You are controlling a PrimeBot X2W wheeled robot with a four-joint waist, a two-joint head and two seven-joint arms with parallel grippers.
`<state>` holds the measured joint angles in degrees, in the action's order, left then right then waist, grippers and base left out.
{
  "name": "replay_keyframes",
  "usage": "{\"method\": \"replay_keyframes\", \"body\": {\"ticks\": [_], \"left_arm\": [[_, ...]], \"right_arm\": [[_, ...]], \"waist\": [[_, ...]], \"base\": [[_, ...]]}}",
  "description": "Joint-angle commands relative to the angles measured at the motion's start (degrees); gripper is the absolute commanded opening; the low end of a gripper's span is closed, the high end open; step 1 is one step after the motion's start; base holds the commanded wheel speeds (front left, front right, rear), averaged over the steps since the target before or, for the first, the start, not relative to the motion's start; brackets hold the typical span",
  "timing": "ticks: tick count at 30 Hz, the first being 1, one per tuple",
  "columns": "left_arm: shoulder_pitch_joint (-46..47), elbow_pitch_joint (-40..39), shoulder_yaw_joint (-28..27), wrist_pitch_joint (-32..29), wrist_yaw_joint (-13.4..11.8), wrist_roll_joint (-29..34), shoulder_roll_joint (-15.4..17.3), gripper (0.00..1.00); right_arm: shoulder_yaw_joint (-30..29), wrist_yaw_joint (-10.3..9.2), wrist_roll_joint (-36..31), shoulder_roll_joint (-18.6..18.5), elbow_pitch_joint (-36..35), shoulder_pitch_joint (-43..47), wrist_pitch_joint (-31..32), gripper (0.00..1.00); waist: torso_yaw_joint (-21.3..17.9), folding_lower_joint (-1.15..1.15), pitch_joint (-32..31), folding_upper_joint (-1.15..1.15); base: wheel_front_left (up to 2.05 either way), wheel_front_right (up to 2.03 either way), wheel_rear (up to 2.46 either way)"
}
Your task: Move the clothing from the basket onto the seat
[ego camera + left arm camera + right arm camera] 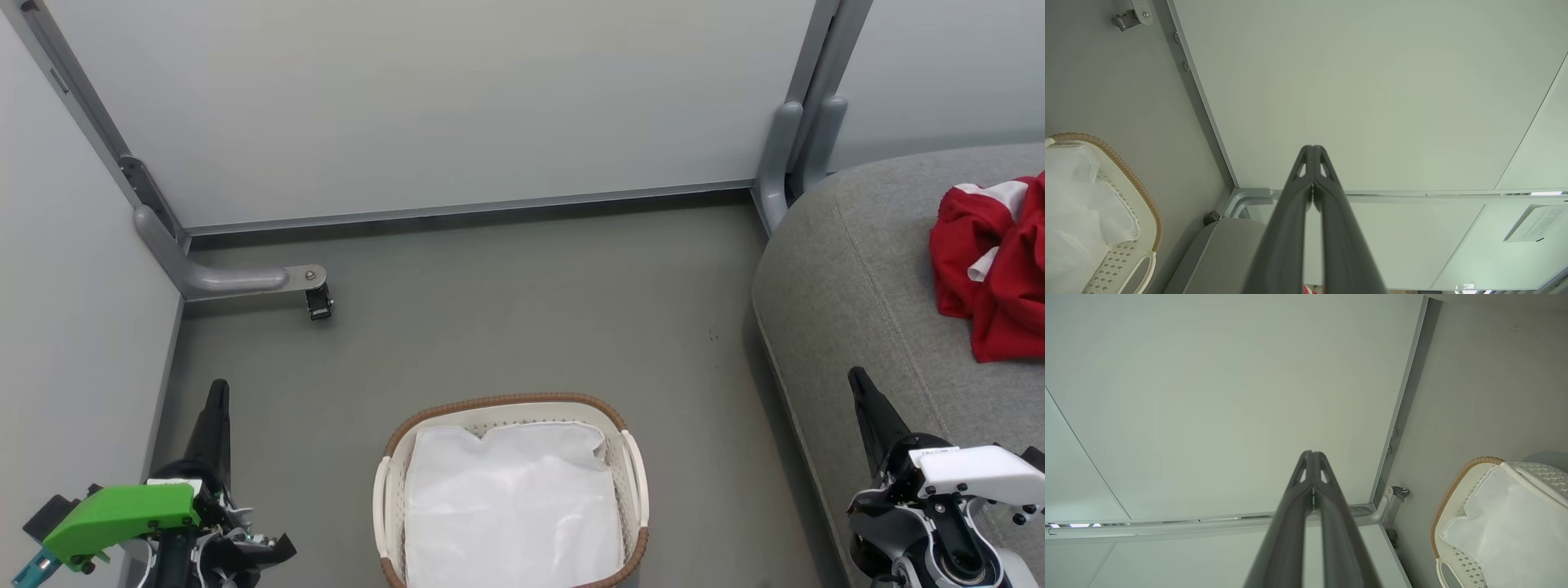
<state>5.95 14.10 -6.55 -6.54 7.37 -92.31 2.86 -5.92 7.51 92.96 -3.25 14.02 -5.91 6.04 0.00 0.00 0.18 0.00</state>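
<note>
Red clothing with white trim [992, 261] lies bunched on the grey seat [849, 278] at the right. The white basket with a brown rim [510, 403] stands on the floor at bottom centre, and inside it I see just the white liner [510, 506]. My left gripper [217, 392] is at the lower left, left of the basket, its fingers pressed together and holding nothing, as in the left wrist view [1313, 150]. My right gripper [857, 380] is at the lower right over the seat's edge, also shut and empty in the right wrist view [1313, 455].
Pale partition walls [424, 106] close off the back and left. A grey frame foot with a black caster [318, 304] juts onto the grey floor [522, 310] at the left. A second frame post [788, 155] stands by the seat's far corner.
</note>
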Motion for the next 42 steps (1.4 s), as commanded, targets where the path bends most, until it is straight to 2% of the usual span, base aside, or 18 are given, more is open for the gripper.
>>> {"method": "replay_keyframes", "body": {"ticks": [1, 42], "left_arm": [[0.61, -0.12, -0.13, -0.21, 0.29, -0.18, 0.01, 0.0], [0.61, -0.12, -0.11, -0.19, 0.28, -0.19, 0.01, 0.0]], "right_arm": [[-0.17, -0.04, -0.15, -0.16, -0.07, -0.47, 0.24, 0.0], [-0.44, -0.03, -0.41, 0.05, -0.04, -0.5, 0.45, 0.0]], "waist": [[0.0, 0.0, 0.0, 0.0], [0.0, 0.0, 0.0, 0.0]], "base": [[0.0, 0.0, 0.0], [0.0, 0.0, 0.0]]}}
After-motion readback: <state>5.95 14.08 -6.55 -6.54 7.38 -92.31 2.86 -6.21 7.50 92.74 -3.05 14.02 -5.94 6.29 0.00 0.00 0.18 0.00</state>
